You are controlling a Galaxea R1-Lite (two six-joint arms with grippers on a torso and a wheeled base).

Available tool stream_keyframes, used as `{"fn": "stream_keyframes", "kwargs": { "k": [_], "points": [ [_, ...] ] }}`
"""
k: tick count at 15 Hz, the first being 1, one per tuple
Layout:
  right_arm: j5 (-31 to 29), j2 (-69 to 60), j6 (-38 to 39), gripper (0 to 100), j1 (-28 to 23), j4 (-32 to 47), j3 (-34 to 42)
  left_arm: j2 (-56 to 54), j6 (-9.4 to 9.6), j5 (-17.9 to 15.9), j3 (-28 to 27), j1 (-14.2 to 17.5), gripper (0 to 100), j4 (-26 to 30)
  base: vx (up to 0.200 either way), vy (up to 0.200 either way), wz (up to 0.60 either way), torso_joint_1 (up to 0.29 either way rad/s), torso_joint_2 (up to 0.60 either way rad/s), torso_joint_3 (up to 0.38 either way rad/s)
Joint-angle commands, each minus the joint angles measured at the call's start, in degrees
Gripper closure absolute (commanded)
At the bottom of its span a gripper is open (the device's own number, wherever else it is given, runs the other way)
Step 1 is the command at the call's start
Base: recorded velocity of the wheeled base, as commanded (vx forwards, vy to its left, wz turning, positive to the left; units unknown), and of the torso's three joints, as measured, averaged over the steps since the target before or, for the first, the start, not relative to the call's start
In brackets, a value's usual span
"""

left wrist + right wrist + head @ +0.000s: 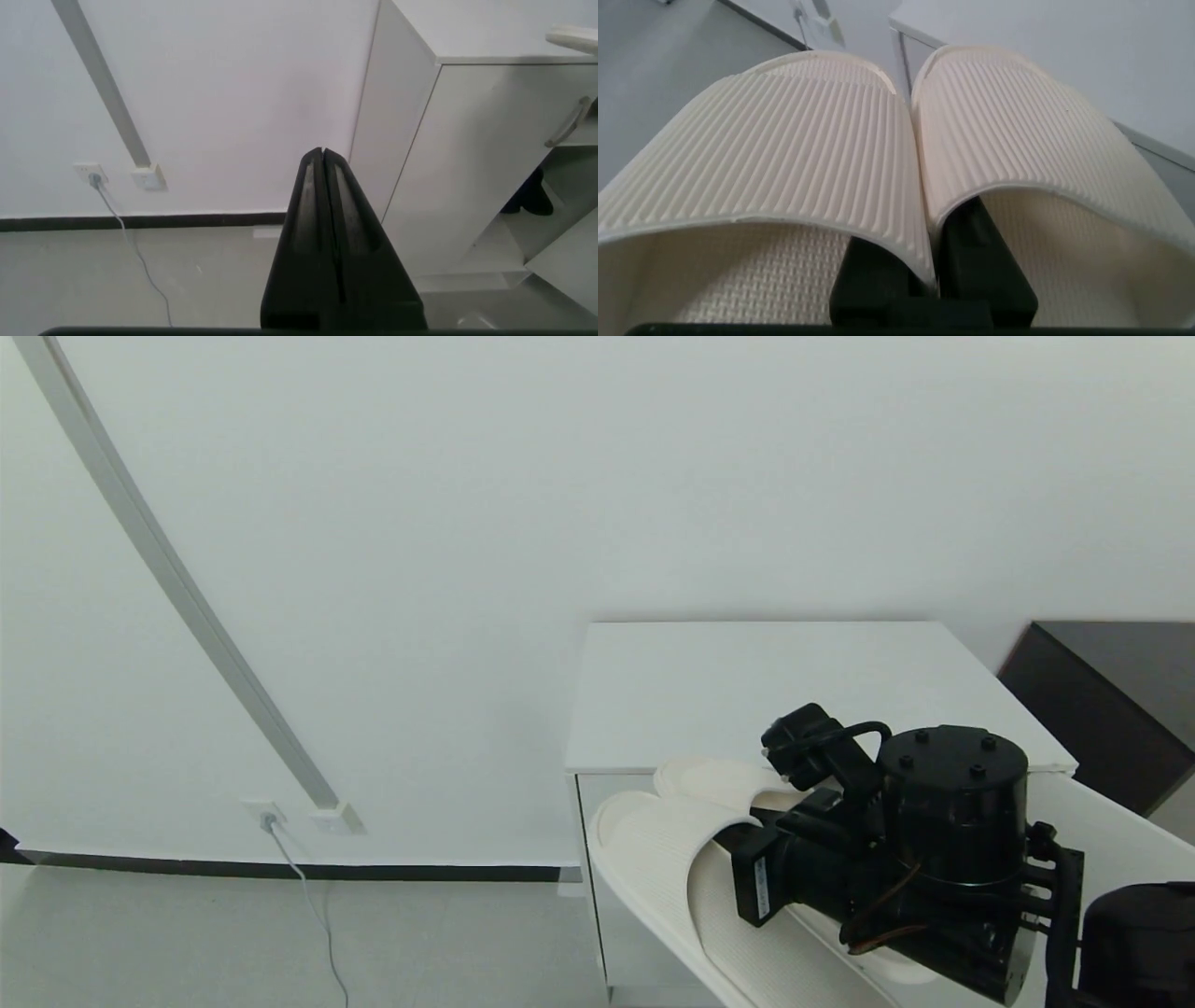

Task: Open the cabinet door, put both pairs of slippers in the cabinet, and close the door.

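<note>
Right pincer [936, 280] is clamped on the pair of cream slippers [672, 859]. In the right wrist view the black fingers pinch the two ribbed straps together right where they meet, so both slippers hang side by side off that one grip. They're held up in the air in front of the white cabinet [766, 681], close to its top front edge, toes pointing away from the robot.

The cabinet door [1120, 831] looks swung open on the robot's right side. In the left wrist view you can see shelves inside and something dark [534, 198] sitting in there, can't tell what it is.

Left pincer [322, 224] is squeezed tight with nothing between the fingers. It's off to the left of the cabinet, well apart from it, facing the wall.

Other stuff: a grey conduit [168, 569] runs diagonally down the wall to a wall socket [264, 814], and a cable [313, 905] trails from there onto the floor. There's a dark piece of furniture [1111, 700] just past the cabinet on the right.
</note>
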Motion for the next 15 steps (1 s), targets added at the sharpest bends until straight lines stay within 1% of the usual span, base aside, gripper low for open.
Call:
{"fn": "stream_keyframes", "kwargs": {
  "k": [1,15],
  "points": [
    [-0.04,0.14,-0.01,100,0.04,-0.03,0.07,0.09,-0.04,-0.01,0.01,0.03,100,0.0,0.0,-0.2,0.0,0.012,0.01,0.002],
    [-0.04,-0.47,-0.8,100,0.13,-0.11,0.59,0.09,-0.04,-0.01,0.01,0.03,100,0.0,0.0,-0.2,0.0,0.001,0.0,0.002]
  ]
}}
